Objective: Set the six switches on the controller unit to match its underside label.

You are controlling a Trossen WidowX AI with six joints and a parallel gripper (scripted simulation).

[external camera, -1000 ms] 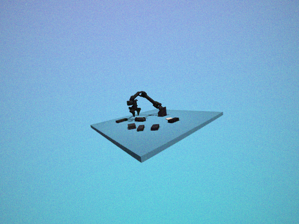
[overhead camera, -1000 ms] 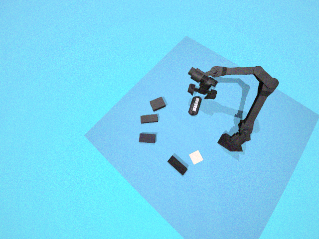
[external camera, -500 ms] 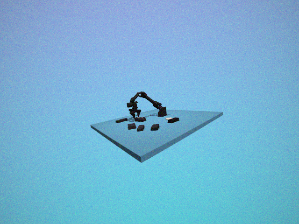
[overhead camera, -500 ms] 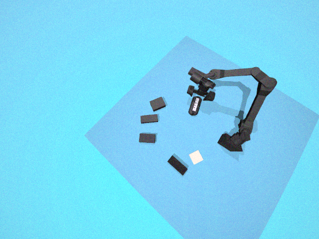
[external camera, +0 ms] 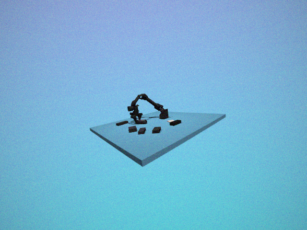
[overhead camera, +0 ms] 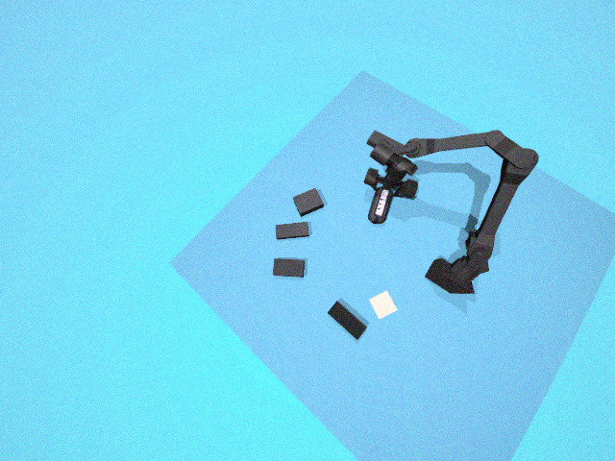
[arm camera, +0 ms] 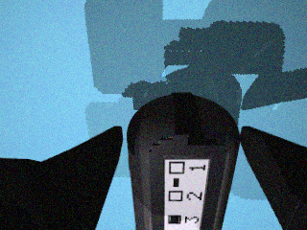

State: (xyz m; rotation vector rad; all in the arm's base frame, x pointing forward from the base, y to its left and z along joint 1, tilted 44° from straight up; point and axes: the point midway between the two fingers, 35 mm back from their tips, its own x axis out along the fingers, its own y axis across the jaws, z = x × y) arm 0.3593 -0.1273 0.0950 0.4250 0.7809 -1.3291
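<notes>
The dark grey controller unit (overhead camera: pixel 373 214) (external camera: pixel 143 121) (arm camera: pixel 146 192) lies on the bench upside down, its white label (overhead camera: pixel 381 202) (arm camera: pixel 187 184) facing up. In the wrist view squares 1 and 2 are empty and square 3 is filled; a small dark bar sits between 1 and 2. The rest of the label is cut off there. The rocker switches are hidden underneath. My gripper (overhead camera: pixel 384 191) (external camera: pixel 137 120) (arm camera: pixel 180 132) is open, its fingers on either side of the unit near the square 1 end. A narrow gap shows at the left finger; the right fingertip is very close to the unit's side.
Three dark blocks (overhead camera: pixel 308 202) (overhead camera: pixel 291 230) (overhead camera: pixel 288 268) lie left of the unit in the top view. A longer black block (overhead camera: pixel 347 320) (external camera: pixel 175 122) lies beside a flat white square (overhead camera: pixel 382 304) (external camera: pixel 170 120). Another dark bar (overhead camera: pixel 373 137) (external camera: pixel 122 122) lies beyond the gripper, partly under the arm.
</notes>
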